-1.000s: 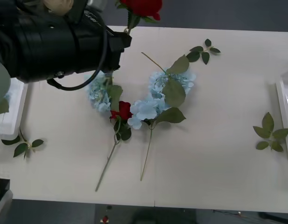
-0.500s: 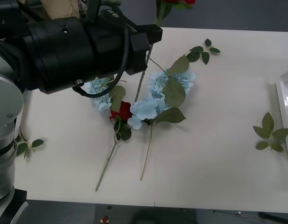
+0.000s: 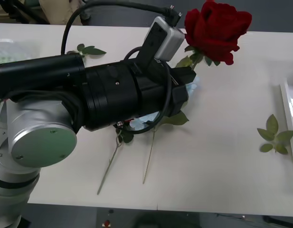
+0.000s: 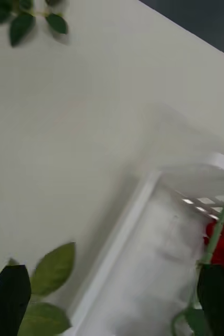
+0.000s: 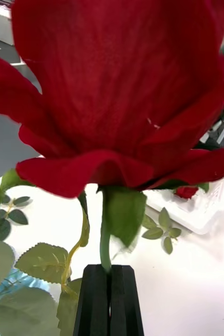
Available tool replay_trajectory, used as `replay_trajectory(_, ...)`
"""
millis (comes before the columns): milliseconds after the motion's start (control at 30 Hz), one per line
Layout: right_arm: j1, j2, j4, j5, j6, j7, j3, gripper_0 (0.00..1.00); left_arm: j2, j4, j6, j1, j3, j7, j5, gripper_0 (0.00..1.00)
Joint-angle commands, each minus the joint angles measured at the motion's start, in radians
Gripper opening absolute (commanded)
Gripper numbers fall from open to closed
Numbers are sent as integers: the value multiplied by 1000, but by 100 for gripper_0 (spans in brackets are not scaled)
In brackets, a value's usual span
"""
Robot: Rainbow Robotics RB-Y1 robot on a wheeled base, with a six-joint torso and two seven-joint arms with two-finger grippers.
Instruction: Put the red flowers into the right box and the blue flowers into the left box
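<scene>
Your left gripper (image 5: 110, 294) is pinching a red rose (image 3: 217, 29) by its stem, carrying it high above the table (image 3: 222, 152); your right gripper (image 4: 112, 296) is hovering spread wide over the right box (image 4: 143, 262).

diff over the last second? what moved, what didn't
The left arm swung rightward across the table, its left gripper shut on a red rose, carrying the bloom from the far edge toward the right box. The flowers on the table and the leaf sprig stayed put, while the right gripper moved and opened wide over the right box.
</scene>
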Motion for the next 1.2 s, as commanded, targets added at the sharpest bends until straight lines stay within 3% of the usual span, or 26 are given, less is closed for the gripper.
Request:
replay_trajectory(33,117,49,-147,-153,-27,15,-89,94,34,-30,-93,66,-15,-163,13,0)
replay_trajectory(200,273,158,-265,-351,-62,204,-193,94,31,-30,-191,152,-61,-243,39,0)
replay_trajectory(433,338,355,-271,-569,-59,573,-198,93,-6,-18,-214,232,-70,-370,79,0)
replay_trajectory(633,338,491,-267,-665,15,573,-169,94,-70,77,-258,235,-70,-504,199,0)
replay_trajectory(933,299,534,-221,-768,38,573,9,94,-136,169,-270,235,-44,-660,331,0)
replay_trajectory(1200,189,605,-100,-779,35,573,109,94,-133,171,-272,235,-47,-674,368,0)
